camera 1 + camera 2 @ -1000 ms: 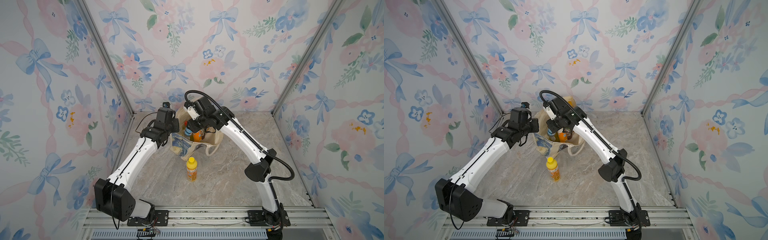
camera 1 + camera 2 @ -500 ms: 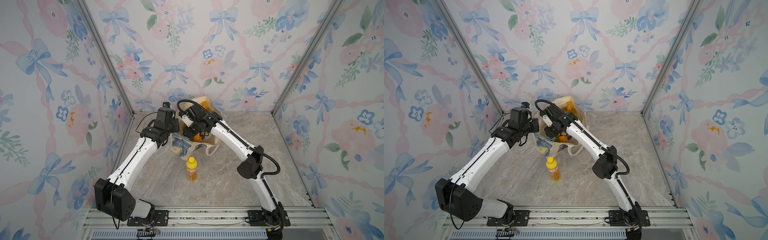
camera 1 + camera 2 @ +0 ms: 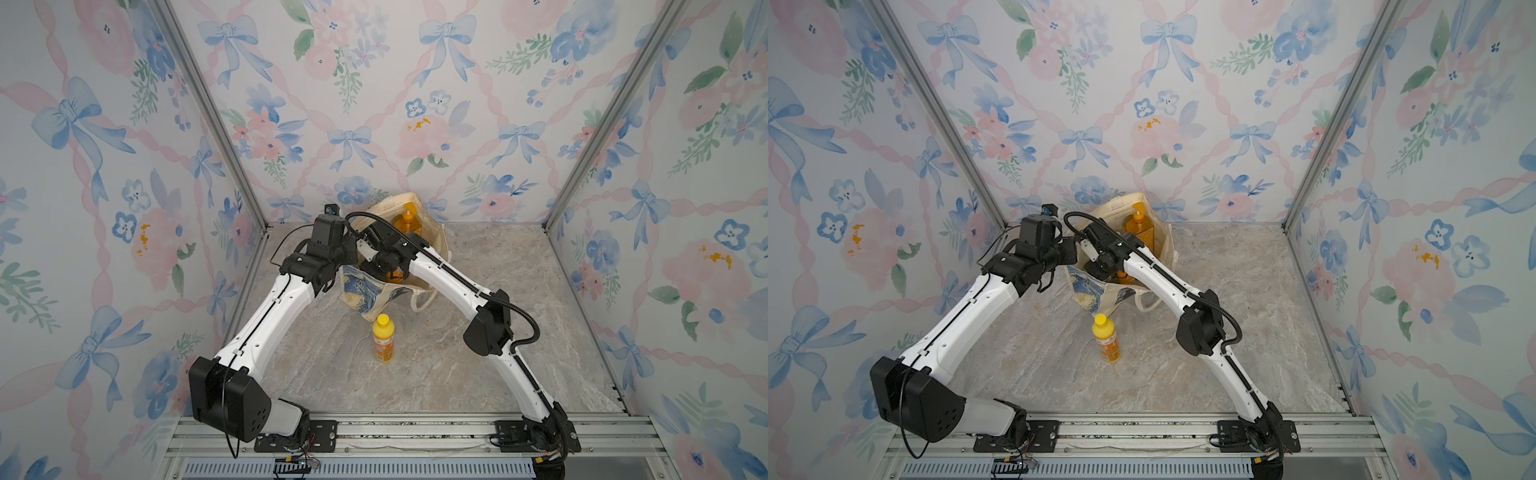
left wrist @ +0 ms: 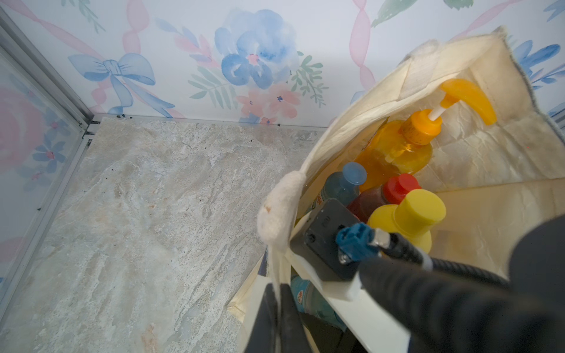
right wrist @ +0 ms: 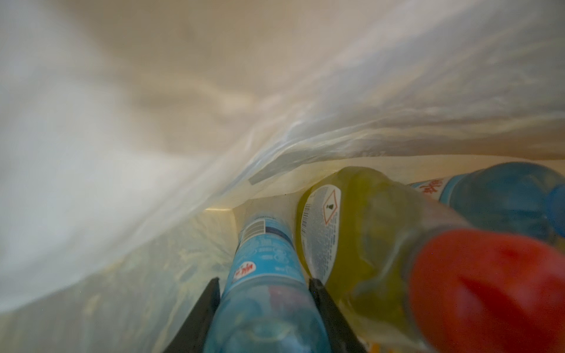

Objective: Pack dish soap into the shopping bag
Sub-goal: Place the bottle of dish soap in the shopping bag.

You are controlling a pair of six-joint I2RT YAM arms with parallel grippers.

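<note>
The cream shopping bag (image 3: 434, 249) (image 3: 1165, 253) stands open at the back of the table. My left gripper (image 4: 279, 293) is shut on its left rim, fabric pinched between the fingers. Deep inside the bag, my right gripper (image 5: 265, 281) is shut on a small blue bottle (image 5: 263, 256). Beside it are a yellow-green red-capped bottle (image 5: 360, 229) and another blue bottle (image 5: 504, 198). The left wrist view also shows the orange pump bottle (image 4: 397, 149), a dark-red bottle (image 4: 394, 189) and a yellow-capped one (image 4: 412, 217) in the bag. An orange yellow-capped bottle (image 3: 382, 338) (image 3: 1106, 338) stands on the table.
The marble tabletop (image 3: 478, 374) is walled by floral panels on three sides, with metal corner posts (image 3: 208, 112). The bag's loose strap handle (image 3: 424, 297) lies on the table by its right side. An aluminium rail (image 3: 395, 428) runs along the front edge.
My right arm has swung left and sunk lower into the bag, its elbow dropping. The pump bottle at the bag's back now shows. The left arm has not moved.
</note>
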